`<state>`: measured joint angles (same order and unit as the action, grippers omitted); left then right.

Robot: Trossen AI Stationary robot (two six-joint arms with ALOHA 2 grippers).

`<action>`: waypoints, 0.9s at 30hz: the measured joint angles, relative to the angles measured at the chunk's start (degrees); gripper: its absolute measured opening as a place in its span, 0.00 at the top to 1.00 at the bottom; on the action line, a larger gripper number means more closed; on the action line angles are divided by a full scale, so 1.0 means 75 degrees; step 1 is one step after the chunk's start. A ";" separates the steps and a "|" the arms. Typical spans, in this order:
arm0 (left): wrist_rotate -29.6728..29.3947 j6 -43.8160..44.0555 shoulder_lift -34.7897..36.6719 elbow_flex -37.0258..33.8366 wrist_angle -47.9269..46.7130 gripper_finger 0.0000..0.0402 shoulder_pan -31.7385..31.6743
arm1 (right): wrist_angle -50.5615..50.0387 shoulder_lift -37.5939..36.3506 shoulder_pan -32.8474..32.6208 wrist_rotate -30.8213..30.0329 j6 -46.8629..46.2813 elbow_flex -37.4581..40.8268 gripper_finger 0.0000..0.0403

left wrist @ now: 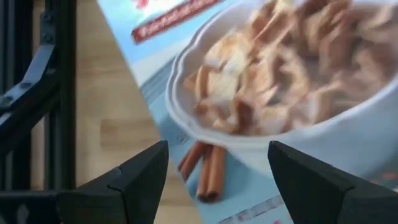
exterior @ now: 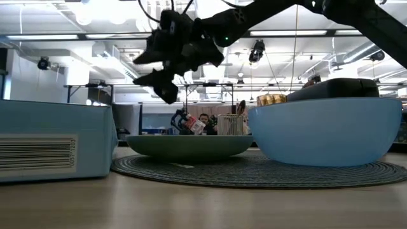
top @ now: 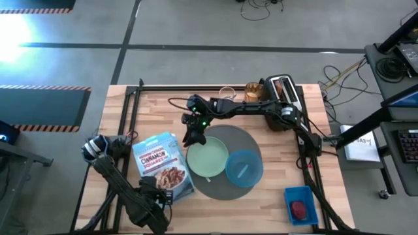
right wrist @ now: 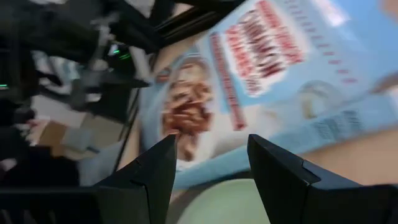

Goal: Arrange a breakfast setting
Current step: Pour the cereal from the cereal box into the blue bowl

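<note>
I see the woven round mat (top: 225, 171) on the plank worktop (top: 274, 202), carrying a smooth green plate (top: 208, 160) and a glossy blue bowl (top: 244, 168), rims close. My right tool (top: 191, 135) hovers above the plate's edge, fingers apart, empty. My left tool (top: 155, 196), also parted, sits at the flat cereal box (top: 163, 166). The glass (top: 253, 91) is half hidden behind the arm.

On the wooden desk (top: 274, 176), the pale green plate (top: 208, 160) and the blue bowl (top: 244, 168) sit side by side on the round dark-grey mat (top: 245, 140), bowl to the right. A flat blue cereal box (top: 162, 164) lies just left of the mat. A black toaster (top: 285, 93) stands behind, and a small blue tray (top: 300, 203) sits right of the mat, toward the front.
</note>
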<state>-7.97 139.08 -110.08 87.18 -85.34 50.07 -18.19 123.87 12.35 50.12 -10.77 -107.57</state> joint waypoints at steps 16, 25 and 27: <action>0.0056 0.0089 -0.0160 -0.0557 0.1276 0.35 0.0378 | 0.1071 0.0000 -0.1117 -0.1381 -0.0327 0.0933 0.54; -0.0155 0.0110 -0.0102 -0.1092 0.2023 0.35 0.0416 | 0.2523 -0.0001 -0.1335 -0.2203 -0.1179 0.1244 0.54; -0.0356 0.0065 -0.0099 -0.1055 0.2066 0.35 0.0419 | 0.2612 -0.0015 -0.1363 -0.2608 -0.1229 0.1245 0.54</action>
<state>-10.64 139.57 -110.83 79.27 -69.84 53.21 1.40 123.76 2.13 30.56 -19.99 -98.23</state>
